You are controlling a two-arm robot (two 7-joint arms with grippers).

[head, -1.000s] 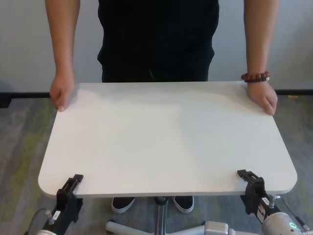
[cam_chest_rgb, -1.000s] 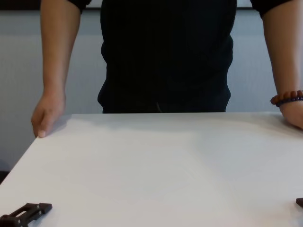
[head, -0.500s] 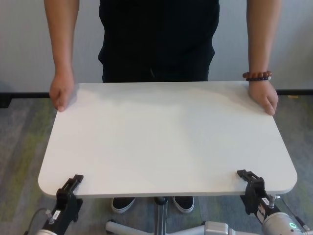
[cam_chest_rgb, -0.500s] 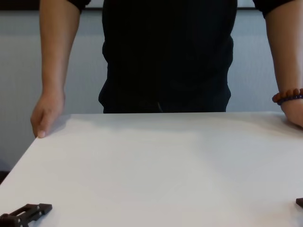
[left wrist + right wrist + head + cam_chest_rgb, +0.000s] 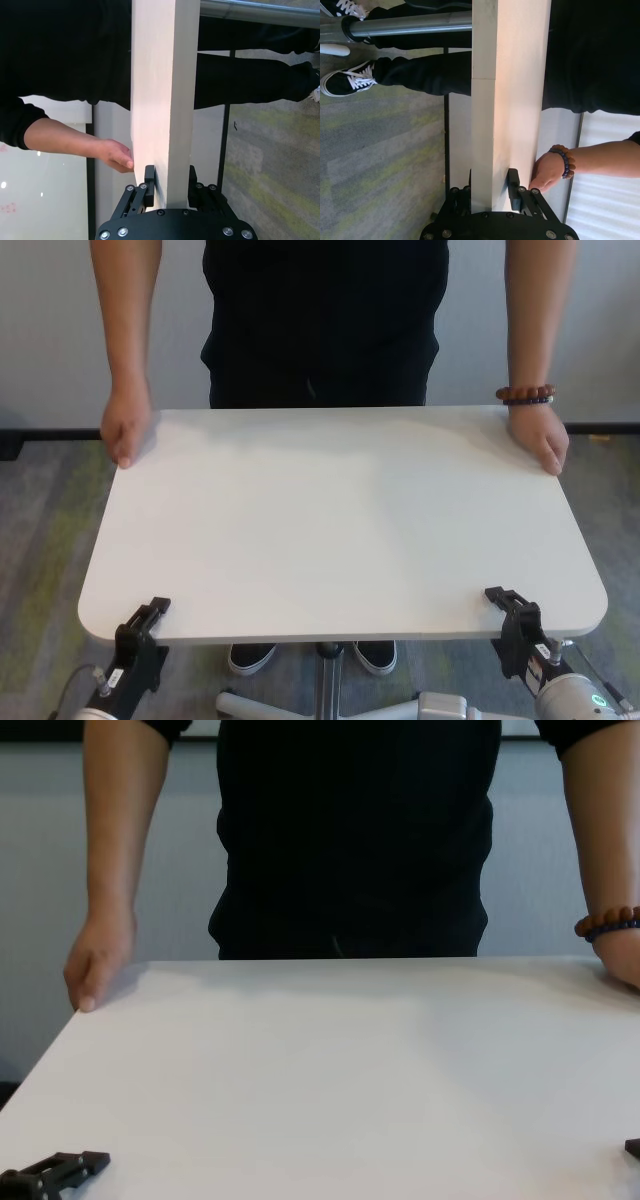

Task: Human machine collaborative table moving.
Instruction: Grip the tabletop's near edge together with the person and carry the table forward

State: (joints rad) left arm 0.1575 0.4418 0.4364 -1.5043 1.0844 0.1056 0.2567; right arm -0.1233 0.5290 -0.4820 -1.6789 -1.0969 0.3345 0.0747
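Your left gripper (image 5: 141, 623) and right gripper (image 5: 511, 612) clamp the table (image 5: 340, 520) edge (human (image 5: 325, 320) at twelve o'clock).

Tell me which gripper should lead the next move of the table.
Neither alone: the left gripper and right gripper each clamp a near corner of the table, mirroring the human's hands at the far corners. Both should probably move together.

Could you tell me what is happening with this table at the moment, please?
A person and the robot hold the white table from opposite sides. The left end effector and the right end effector are each clamped on its near edge. The person in black grips the two far corners, with a bead bracelet on one wrist.
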